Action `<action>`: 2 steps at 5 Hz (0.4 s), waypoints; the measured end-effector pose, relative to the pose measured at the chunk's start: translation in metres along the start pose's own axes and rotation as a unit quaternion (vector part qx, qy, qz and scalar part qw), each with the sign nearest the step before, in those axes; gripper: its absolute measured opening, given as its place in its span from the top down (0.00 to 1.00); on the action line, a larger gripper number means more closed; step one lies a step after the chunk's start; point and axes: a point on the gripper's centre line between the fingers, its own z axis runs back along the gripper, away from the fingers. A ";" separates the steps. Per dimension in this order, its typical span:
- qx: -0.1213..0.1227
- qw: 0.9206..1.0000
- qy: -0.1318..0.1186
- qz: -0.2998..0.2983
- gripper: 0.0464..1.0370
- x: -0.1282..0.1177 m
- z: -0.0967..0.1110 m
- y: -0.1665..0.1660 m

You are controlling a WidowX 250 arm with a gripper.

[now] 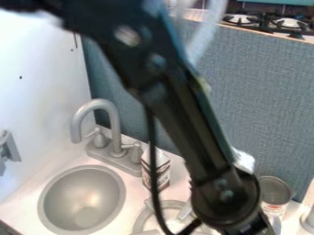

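Alignment looks like the step in hand: the black arm (191,131) slants down over the white counter (21,209), with its hand (259,227) low, near the can (276,193) standing by the blue-grey panel (264,105). Whether the hand is open, closed or gripping anything, I cannot tell. The next move probably calls for small, careful adjustments that keep the wrist off the can and the round grey rim (139,222); the carton (162,172) stands farther left, beside the faucet (115,133).
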 end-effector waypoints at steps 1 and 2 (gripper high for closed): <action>-0.016 1.000 0.006 -0.015 0.03 0.002 -0.004 -0.006; -0.044 0.998 -0.002 -0.039 0.03 0.004 -0.004 -0.015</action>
